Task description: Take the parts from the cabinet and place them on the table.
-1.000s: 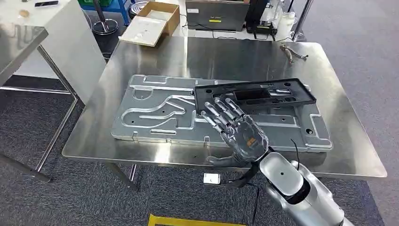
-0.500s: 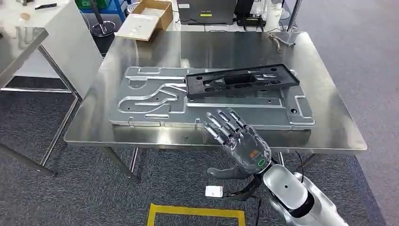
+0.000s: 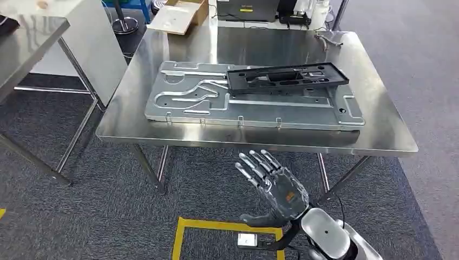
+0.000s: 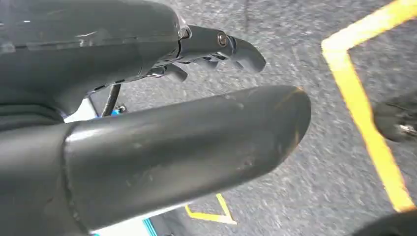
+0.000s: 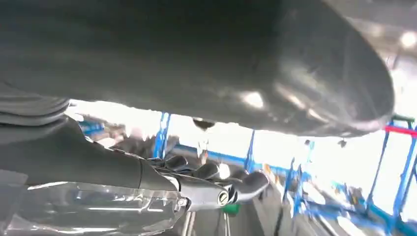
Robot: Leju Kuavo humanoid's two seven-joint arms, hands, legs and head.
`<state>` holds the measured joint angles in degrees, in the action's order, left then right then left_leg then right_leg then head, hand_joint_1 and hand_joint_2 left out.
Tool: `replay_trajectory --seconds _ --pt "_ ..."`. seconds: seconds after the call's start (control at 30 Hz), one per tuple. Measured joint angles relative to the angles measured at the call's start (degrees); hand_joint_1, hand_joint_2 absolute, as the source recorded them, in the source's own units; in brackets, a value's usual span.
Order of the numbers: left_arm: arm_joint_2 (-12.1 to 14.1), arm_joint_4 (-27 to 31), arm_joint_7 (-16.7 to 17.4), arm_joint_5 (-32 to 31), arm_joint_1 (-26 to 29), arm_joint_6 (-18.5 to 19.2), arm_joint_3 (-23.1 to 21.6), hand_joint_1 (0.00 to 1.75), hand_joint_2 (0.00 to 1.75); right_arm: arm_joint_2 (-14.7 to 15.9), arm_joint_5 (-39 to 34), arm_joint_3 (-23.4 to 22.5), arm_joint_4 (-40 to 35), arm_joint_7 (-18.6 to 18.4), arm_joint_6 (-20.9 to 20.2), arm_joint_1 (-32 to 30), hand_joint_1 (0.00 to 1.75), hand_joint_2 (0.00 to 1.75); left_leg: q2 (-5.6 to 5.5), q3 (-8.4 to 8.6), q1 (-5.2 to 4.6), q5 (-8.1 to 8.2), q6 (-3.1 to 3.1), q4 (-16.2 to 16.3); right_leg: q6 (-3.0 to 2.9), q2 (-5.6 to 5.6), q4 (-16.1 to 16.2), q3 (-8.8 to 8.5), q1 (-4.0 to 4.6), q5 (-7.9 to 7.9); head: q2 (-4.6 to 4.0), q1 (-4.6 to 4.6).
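A large silver machined plate (image 3: 216,103) lies flat on the steel table (image 3: 162,135). A black plastic frame part (image 3: 287,77) rests on the plate's far right portion. My right hand (image 3: 273,184) hovers in front of the table's near edge, below the tabletop, fingers spread and holding nothing. In the right wrist view the same hand (image 5: 216,189) shows its fingers slightly bent with nothing between them. My left hand (image 4: 147,98) hangs over grey carpet, fingers loosely curled and apart from the thumb, holding nothing.
A second steel table (image 3: 27,38) stands at the left. A cardboard box (image 3: 181,13) and dark equipment sit beyond the far edge. A small metal piece (image 3: 330,37) lies at the table's far right corner. Yellow tape (image 3: 227,227) marks the carpet below.
The whole view has drawn back from the table, so the camera has moved. My right hand, earlier over the plate beside the black frame, is now off the table in front of its edge.
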<state>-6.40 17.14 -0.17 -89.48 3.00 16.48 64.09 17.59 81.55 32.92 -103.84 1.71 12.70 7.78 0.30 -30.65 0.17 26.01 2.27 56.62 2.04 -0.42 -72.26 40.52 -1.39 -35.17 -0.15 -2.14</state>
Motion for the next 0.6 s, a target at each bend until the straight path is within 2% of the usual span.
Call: replay_trajectory --seconds 0.03,0.07,0.1,0.13,0.17,0.2,0.23,0.3,0.33,0.37,0.4,0.43,0.47,0.5,0.53,0.57,0.6 --pt "0.0 0.1 0.0 0.1 0.0 0.0 0.2 0.0 0.0 0.0 -0.2 -0.2 0.3 0.1 0.0 -0.6 0.0 0.0 0.05 -1.04 -0.17 -0.73 -0.01 0.1 0.01 0.02 -2.6 -0.05 0.01 0.46 0.0 0.0" --pt "-0.1 0.3 0.1 0.1 0.0 0.0 0.3 0.0 0.0 0.0 -0.3 -0.3 0.6 0.2 0.0 -1.1 0.0 0.0 0.09 -2.19 -0.34 -1.45 -0.1 0.3 -0.11 0.03 -3.1 -1.06 0.03 2.84 0.0 0.0" --pt "-0.1 0.3 0.1 0.1 -0.1 0.0 0.5 0.0 0.0 0.0 -0.3 -0.4 0.8 0.2 0.0 -1.3 0.0 0.0 0.17 -3.21 -0.47 -2.01 -0.17 0.6 -0.32 0.02 -1.7 -2.85 0.09 5.14 0.0 0.02" --pt "-0.2 0.4 0.1 0.1 -0.1 0.0 0.6 0.0 0.0 0.0 -0.3 -0.5 0.9 0.2 0.0 -1.4 0.0 0.0 0.18 -4.14 -0.55 -2.55 -0.3 0.9 -0.68 0.02 1.7 -5.89 0.17 6.7 0.0 0.0" --pt "-0.3 0.4 0.2 0.1 -0.1 0.0 0.7 0.0 0.0 0.0 -0.3 -0.7 1.0 0.3 0.0 -1.5 0.0 0.0 0.19 -4.73 -0.59 -2.96 -0.48 1.2 -1.16 0.0 6.4 -9.63 0.33 6.61 0.0 0.0" --pt "-0.5 0.5 0.2 0.1 -0.1 0.0 0.8 0.0 0.0 0.0 -0.3 -0.8 1.0 0.4 0.1 -1.4 0.0 0.0 0.19 -5.22 -0.82 -3.22 -0.78 1.5 -1.59 -0.05 11.9 -13.95 0.86 4.76 0.0 0.0" --pt "-0.5 0.5 0.2 0.1 -0.1 0.0 1.0 0.0 0.0 0.0 -0.3 -1.0 1.0 0.4 0.2 -1.4 0.0 0.0 0.26 -5.47 -0.87 -3.65 -1.05 1.8 -1.73 -0.12 15.7 -15.66 0.83 3.18 0.0 -0.02" --pt "-0.5 0.6 0.2 0.1 -0.2 0.0 1.4 0.0 0.0 0.0 -0.4 -1.0 1.0 0.4 0.2 -1.5 0.0 0.0 0.32 -6.14 -0.53 -5.01 -1.75 1.6 -1.96 -0.09 16.0 -14.9 1.26 3.28 0.0 -0.02" --pt "-0.5 0.7 0.2 0.1 0.0 0.0 1.4 0.0 0.0 0.0 -0.4 -1.1 1.1 0.4 0.2 -1.8 0.0 0.0 0.24 -6.39 -0.8 -5.68 -2.17 1.4 -2.33 -0.12 16.2 -14.39 1.03 4.07 0.0 0.0" --pt "-0.5 0.8 0.3 0.2 0.0 0.0 1.5 0.0 0.0 0.0 -0.4 -1.1 1.2 0.4 0.2 -1.8 0.0 0.0 0.09 -6.76 -0.46 -4.87 -2.42 1.9 -2.67 -0.56 16.5 -13.85 0.58 4.87 0.0 0.02" --pt "-0.6 0.8 0.3 0.1 0.1 0.0 1.5 0.0 0.0 0.0 -0.4 -1.1 1.2 0.5 0.1 -2.0 0.0 0.0 -0.08 -7.52 -0.45 -1.91 -2.95 3.2 -3.02 -0.45 16.5 -13.0 0.62 5.61 0.0 -0.02" --pt "-0.7 0.8 0.3 0.1 0.1 0.0 1.5 0.0 0.0 0.0 -0.6 -1.2 1.2 0.6 -0.2 -2.0 0.0 0.0 -0.08 -8.31 -0.18 1.92 -3.38 6.3 -3.65 -0.55 16.5 -12.27 0.64 6.27 0.0 0.0" --pt "-0.7 0.8 0.3 -0.1 0.2 0.1 1.6 0.0 0.0 0.0 -0.9 -1.2 1.2 0.8 -0.8 -2.2 0.0 0.0 -0.06 -8.99 -0.01 5.49 -3.72 10.3 -3.6 -0.6 16.5 -11.43 0.72 6.97 0.0 0.0" --pt "-0.7 0.9 0.3 -0.2 0.1 0.1 1.8 0.0 0.0 0.0 -1.6 -1.4 1.4 1.2 -1.6 -2.6 0.0 0.0 -0.07 -9.46 0.07 7.68 -4.0 14.3 -3.57 -0.61 16.4 -10.58 0.78 7.67 0.0 0.0" --pt "-0.8 1.0 0.3 -0.4 0.1 0.4 2.2 0.0 0.0 0.0 -2.4 -1.8 1.7 1.6 -2.5 -3.1 0.0 0.0 -0.07 -9.46 0.1 7.87 -4.2 17.0 -3.49 -0.66 16.2 -9.64 0.79 8.3 0.0 0.0" --pt "-0.9 1.3 0.3 -0.4 0.1 0.6 2.8 0.0 0.0 0.0 -3.2 -2.1 2.2 1.9 -3.4 -3.7 0.0 0.0 -0.07 -8.72 0.19 6.4 -4.34 17.9 -3.4 -0.74 15.9 -8.58 0.75 8.88 0.0 -0.02" --pt "-0.9 1.6 0.3 -0.5 0.0 0.8 3.2 0.0 0.0 0.0 -4.0 -2.3 2.8 2.1 -4.0 -4.1 0.0 0.0 -0.07 -6.99 0.3 4.07 -4.45 16.7 -3.27 -0.76 15.5 -7.41 0.69 9.44 0.0 0.0"
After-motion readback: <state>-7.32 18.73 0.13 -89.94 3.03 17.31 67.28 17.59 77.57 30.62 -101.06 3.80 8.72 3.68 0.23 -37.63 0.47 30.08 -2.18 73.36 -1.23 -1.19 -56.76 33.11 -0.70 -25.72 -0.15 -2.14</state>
